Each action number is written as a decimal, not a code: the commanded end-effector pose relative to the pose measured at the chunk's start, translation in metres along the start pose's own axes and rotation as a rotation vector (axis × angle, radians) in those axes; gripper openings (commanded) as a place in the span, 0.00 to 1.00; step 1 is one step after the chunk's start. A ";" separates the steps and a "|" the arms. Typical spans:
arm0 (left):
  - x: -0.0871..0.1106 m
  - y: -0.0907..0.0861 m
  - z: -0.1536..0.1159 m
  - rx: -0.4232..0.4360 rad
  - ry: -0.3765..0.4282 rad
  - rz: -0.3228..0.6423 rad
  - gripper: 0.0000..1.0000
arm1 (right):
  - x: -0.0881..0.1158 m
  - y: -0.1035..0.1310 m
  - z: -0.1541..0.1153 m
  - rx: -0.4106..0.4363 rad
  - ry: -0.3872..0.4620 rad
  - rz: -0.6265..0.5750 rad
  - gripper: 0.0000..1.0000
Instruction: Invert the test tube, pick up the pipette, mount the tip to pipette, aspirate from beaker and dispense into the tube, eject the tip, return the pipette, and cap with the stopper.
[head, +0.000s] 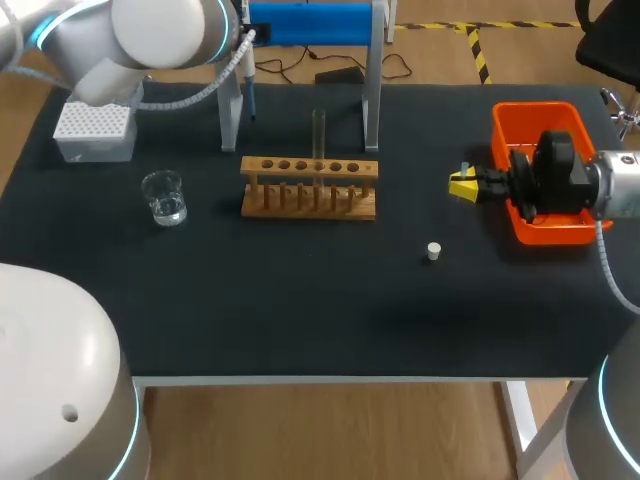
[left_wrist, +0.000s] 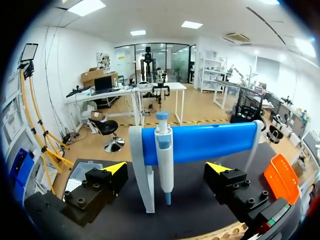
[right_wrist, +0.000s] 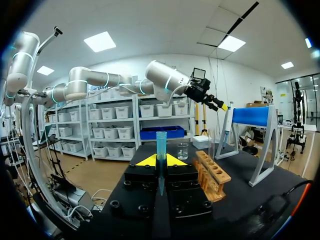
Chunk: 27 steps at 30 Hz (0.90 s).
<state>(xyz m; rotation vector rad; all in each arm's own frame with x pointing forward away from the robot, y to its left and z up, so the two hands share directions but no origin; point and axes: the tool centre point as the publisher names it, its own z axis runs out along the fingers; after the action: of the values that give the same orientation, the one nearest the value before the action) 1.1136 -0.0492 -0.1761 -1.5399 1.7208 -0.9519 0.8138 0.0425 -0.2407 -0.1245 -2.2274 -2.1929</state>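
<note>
Left tool (left_wrist: 166, 169): wide open; pipette (left_wrist: 164, 155) hangs on its stand (left_wrist: 210, 141) just ahead, between the fingers (left_wrist: 102, 182), untouched.
Right tool (right_wrist: 160, 161): squeezed on a pipette tip (right_wrist: 161, 147).
Test tube (head: 319, 135): upright in the wooden rack (head: 309, 187).

Overhead, the pipette (head: 250, 100) is mostly hidden by the left arm (head: 160, 35). The orange bin (head: 540, 118) is partly covered by the right arm (head: 612, 188).
</note>
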 end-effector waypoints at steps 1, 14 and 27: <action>0.009 -0.004 0.009 -0.004 -0.016 0.001 1.00 | 0.001 0.000 0.000 0.001 -0.003 -0.001 0.00; 0.007 -0.005 0.029 -0.006 -0.017 -0.027 1.00 | 0.001 0.000 0.000 0.001 -0.003 -0.001 0.00; 0.001 -0.015 0.048 0.014 -0.017 -0.008 1.00 | 0.001 0.000 0.000 0.001 -0.003 -0.001 0.00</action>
<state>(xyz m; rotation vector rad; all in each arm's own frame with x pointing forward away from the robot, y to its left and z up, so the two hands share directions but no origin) 1.1547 -0.0548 -0.1877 -1.5429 1.6835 -0.9464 0.8137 0.0425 -0.2406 -0.1246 -2.2275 -2.1929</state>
